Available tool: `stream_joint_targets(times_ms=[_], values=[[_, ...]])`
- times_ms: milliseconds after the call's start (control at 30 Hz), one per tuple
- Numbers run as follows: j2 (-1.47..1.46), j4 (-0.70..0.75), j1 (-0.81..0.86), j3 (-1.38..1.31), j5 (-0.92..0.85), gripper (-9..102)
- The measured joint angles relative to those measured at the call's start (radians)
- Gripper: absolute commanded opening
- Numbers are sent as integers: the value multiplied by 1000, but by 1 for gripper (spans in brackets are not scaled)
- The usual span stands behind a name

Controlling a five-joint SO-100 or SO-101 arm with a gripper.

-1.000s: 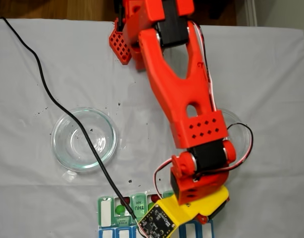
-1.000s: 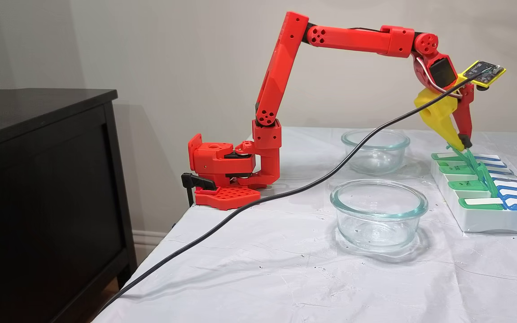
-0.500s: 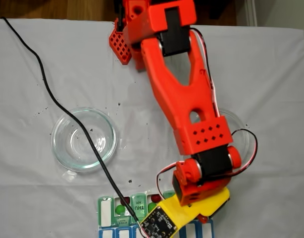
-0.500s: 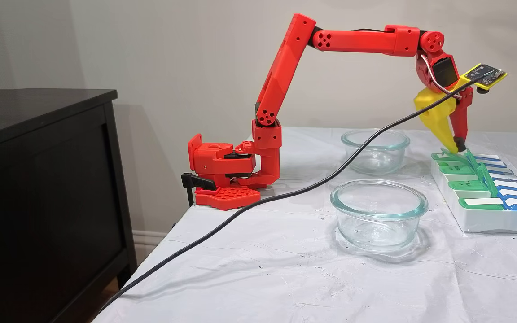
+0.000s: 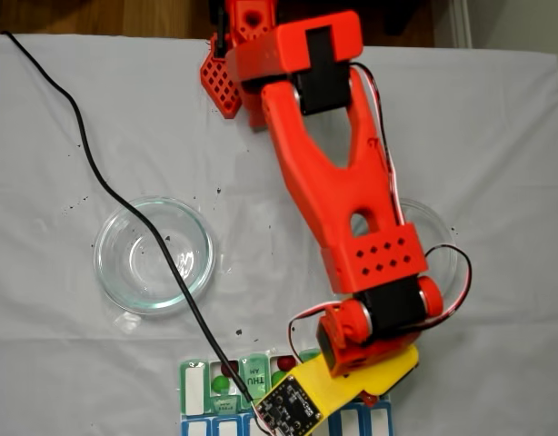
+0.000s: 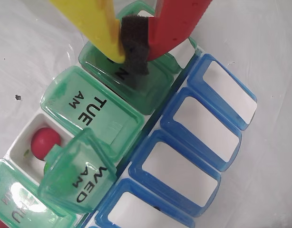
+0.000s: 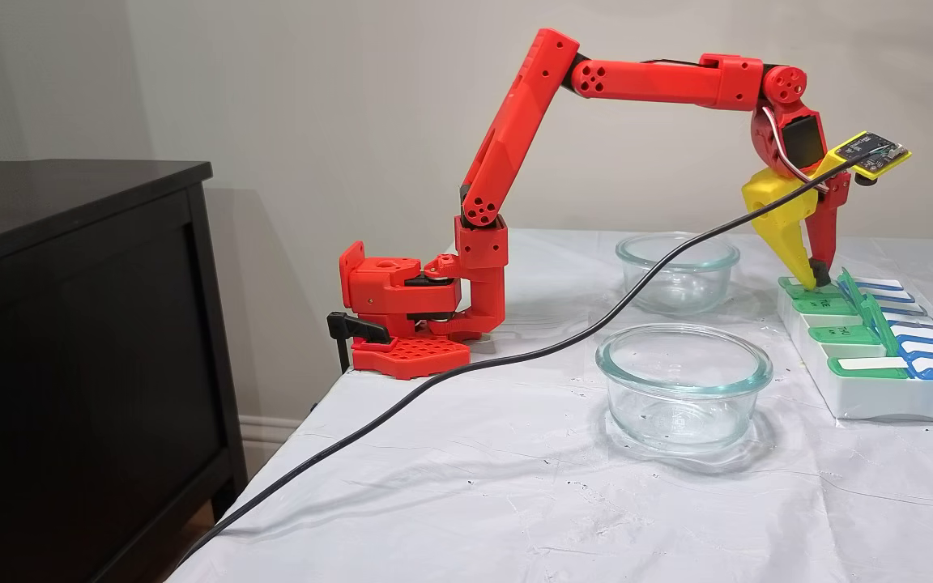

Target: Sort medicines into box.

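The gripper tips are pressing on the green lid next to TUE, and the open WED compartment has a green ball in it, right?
Yes. In the wrist view the gripper does press on the lid beside TUE, and the open WED compartment has a dark red ball and a green one.

Even, soft light — sharp, shadows faint

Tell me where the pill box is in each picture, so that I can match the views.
A fixed view, from above: the box lies at the bottom edge, middle, partly under the arm.
Wrist view: the box runs across most of the picture, green lids left, blue lids right.
A fixed view, from the side: the box lies at the far right, past the bowls.
Shared landmark: the yellow finger, over the green row.
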Motion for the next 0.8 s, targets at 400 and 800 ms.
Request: stream_joint_targets(times_ms=[400, 800], values=[[-46, 115, 0, -46, 15, 0], [9, 77, 28, -43, -17, 0]])
